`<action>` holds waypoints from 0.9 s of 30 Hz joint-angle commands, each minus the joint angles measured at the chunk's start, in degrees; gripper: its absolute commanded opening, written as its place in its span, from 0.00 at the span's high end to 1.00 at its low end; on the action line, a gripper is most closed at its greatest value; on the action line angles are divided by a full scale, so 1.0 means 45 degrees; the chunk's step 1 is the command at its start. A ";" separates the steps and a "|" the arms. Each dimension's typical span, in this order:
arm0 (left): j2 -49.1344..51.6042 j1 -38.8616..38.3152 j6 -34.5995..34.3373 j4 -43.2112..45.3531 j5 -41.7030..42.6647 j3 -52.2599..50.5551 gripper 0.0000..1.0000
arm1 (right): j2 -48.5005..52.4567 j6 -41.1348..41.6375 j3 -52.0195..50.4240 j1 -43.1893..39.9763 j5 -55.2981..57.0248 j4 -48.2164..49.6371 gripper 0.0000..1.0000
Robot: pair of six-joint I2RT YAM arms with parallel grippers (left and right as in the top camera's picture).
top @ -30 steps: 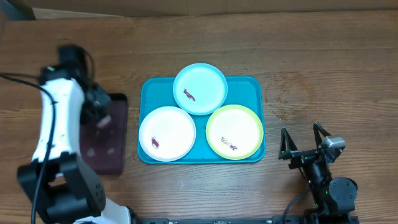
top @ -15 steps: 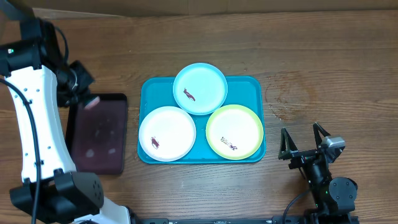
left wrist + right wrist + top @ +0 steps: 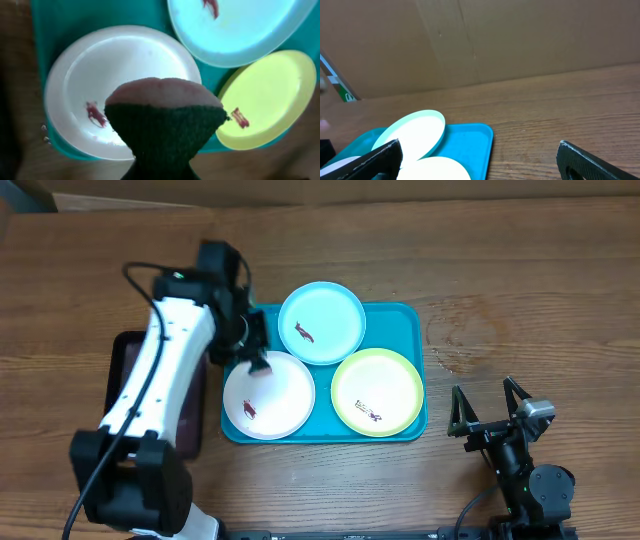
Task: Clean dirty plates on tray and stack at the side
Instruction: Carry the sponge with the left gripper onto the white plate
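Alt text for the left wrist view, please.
A pink-topped dark green sponge fills the foreground over the round white plastic plate, smeared brown-red. A pale blue plate and a yellow-green plate, both smeared, sit right of it on the teal tray.

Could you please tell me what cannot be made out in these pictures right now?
Left wrist: the sponge fills the foreground, hiding the fingers of the left gripper and part of the white plate.
Left wrist: the blue plate and its smear are cut by the top edge.
Overhead: the left arm covers much of the dark tray.
Right wrist: the yellow-green plate is cut by the bottom edge, its smear unseen.
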 commanded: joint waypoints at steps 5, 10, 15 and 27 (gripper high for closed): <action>-0.0073 -0.0068 -0.1705 0.3356 0.0243 -0.3060 0.96 | -0.0068 -0.0005 -0.0131 -0.0068 -0.0024 0.0073 0.00; -0.0068 -0.0447 -0.2220 0.4799 0.0238 -0.3954 0.96 | -0.0068 -0.0005 -0.0131 -0.0063 -0.0024 0.0073 0.00; -0.0044 -0.1331 -0.2880 0.5401 -0.0068 -0.4449 0.96 | -0.0068 -0.0005 -0.0131 -0.0068 -0.0024 0.0073 0.00; -0.0044 -0.1865 -0.3075 0.4794 -0.1253 -0.4459 0.65 | -0.0068 -0.0005 -0.0131 -0.0068 -0.0024 0.0073 0.00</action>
